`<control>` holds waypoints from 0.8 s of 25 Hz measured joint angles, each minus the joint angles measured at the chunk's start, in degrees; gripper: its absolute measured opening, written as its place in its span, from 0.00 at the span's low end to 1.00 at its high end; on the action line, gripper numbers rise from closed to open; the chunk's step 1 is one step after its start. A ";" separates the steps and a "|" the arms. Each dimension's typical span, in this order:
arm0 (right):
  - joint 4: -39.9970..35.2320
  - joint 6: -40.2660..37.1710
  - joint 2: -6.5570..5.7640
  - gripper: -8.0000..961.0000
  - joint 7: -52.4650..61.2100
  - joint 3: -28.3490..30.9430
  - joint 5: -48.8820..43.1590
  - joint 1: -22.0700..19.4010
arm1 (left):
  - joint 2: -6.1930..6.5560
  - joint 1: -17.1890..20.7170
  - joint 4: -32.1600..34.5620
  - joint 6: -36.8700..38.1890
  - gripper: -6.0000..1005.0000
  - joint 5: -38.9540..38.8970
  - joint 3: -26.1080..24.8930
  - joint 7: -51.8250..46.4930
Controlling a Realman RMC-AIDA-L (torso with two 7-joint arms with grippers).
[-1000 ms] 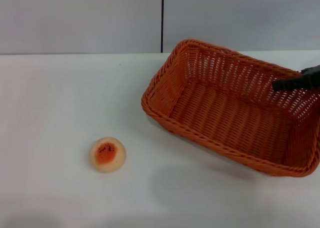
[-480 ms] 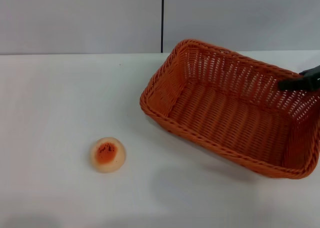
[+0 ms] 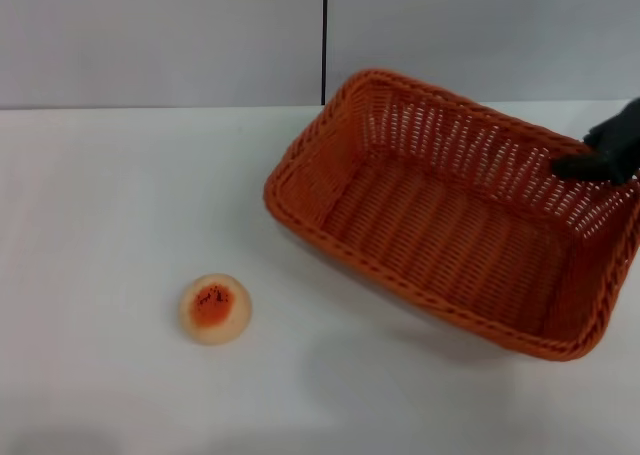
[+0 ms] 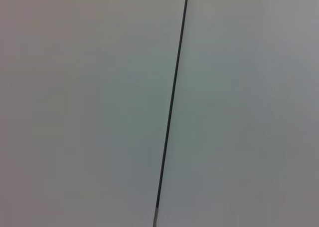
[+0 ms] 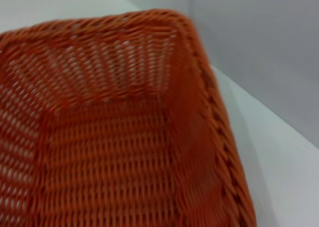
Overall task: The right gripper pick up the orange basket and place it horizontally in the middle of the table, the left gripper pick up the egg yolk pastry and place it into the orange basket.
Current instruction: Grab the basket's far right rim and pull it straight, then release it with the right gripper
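Observation:
The orange basket (image 3: 430, 240) hangs tilted just above the right half of the white table (image 3: 120, 195), a shadow beneath its near side. At its far right rim my right gripper (image 3: 590, 161) is shut on the wicker wall. The right wrist view looks down into the empty orange basket (image 5: 109, 152) from close by. The egg yolk pastry (image 3: 214, 308) lies on the table at the front left, well apart from the basket. My left gripper is out of view; its wrist view holds only the wall.
A grey wall (image 3: 160, 35) with a dark vertical seam (image 3: 325, 35) runs behind the table's far edge. White tabletop lies between the pastry and the basket.
The basket has shifted left and a little up with the right gripper on its far right rim. The pastry has not moved.

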 joint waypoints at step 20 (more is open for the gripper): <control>0.14 9.28 -0.03 0.19 -24.58 -1.85 0.04 5.52 | -0.09 1.99 -0.55 2.76 0.77 -0.40 -0.33 0.00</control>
